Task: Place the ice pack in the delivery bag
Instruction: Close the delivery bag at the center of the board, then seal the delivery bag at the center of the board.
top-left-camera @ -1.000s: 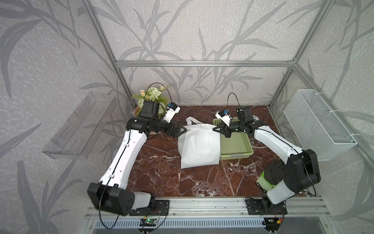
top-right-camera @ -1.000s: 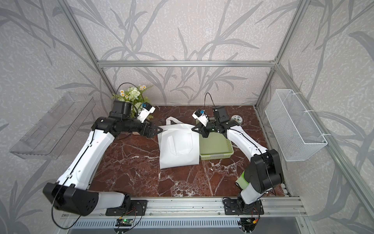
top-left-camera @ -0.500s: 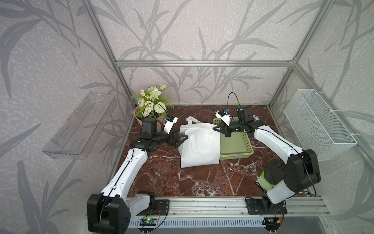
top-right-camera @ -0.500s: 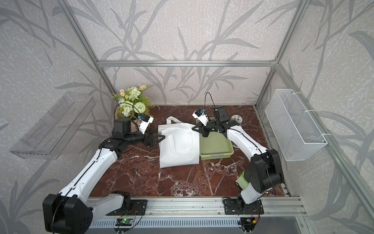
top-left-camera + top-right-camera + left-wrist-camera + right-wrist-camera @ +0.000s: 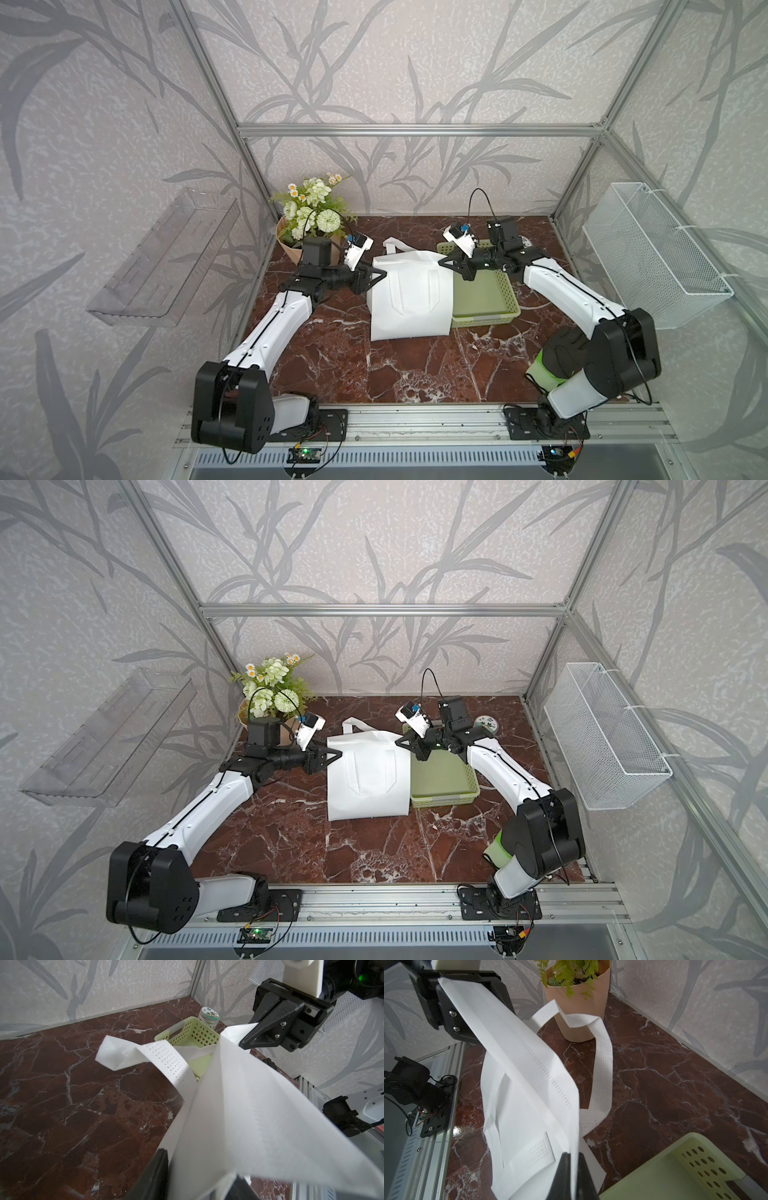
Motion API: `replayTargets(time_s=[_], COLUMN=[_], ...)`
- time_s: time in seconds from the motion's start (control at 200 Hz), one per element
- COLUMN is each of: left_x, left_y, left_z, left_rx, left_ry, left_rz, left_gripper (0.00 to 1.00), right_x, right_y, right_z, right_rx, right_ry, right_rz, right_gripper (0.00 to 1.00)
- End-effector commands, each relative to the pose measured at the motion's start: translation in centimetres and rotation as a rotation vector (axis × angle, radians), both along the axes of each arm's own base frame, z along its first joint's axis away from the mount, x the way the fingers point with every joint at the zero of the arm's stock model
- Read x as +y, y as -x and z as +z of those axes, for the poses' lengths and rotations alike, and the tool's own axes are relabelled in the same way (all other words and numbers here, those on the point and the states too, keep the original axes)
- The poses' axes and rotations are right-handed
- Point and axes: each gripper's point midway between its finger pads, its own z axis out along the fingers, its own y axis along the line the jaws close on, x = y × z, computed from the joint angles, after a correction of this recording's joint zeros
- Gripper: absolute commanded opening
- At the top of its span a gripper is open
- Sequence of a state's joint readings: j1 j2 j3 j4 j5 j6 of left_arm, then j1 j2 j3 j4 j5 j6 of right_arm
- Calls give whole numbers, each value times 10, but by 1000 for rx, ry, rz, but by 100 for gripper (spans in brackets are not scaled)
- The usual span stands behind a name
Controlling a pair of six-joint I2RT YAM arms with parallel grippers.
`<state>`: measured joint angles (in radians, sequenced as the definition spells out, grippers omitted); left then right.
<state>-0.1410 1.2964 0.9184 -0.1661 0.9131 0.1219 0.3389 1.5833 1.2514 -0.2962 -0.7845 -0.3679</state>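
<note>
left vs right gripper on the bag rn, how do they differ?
Fingers: the right gripper has its fingers nearly together, pinching the delivery bag by its thin edge. The left gripper has fingers visibly apart with fabric between, so its clamp is unclear.
Place: the left gripper is at the rim corner nearer the flowers, the right gripper at the corner by the green basket.
Shared: both are at the bag's top rim.

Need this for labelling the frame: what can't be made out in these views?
- Ice pack: visible in no view.
- Inside of the delivery bag: its own fabric covers it in every view.
- Left gripper grip: left wrist view, fabric covers the fingers, edge cuts them.
- Green object at the right arm base: both top views, arm hides most.
</note>
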Motion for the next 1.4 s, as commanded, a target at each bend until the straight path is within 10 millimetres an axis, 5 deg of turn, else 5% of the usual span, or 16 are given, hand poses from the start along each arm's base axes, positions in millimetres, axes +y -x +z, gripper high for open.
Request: replayTargets(time_s=[0.0,0.2,0.435,0.605,0.975,1.035,1.395], left_x=[-1,-1,-4,-4,-4,-4,-5], left_y=[7,5,3,1,0,0,-1], left_z=[-2,-2,7,11,10,10,10], left_rx=[-13,-8,-37,-56,-57,-59,-55], left_ry=[25,40,50,54,43,42,41], left_rz=[-29,-44,-67,-70,-72,-75,-85], left_gripper=[31,12,2,0,0,0,0], right_x=[-6,-10,-22,2,82,85,84], right_y=[-4,-4,0,2,-4,-2,-6], right_z=[11,20,82,107,83,85,22], right_rx=[-53,-89,-239,-315,-312,-311,-204], right_ry=[5,32,50,79,119,115,231], right_rz=[-30,-39,-87,-60,90,98,119], right_gripper=[7,17,50,55,56,54,42])
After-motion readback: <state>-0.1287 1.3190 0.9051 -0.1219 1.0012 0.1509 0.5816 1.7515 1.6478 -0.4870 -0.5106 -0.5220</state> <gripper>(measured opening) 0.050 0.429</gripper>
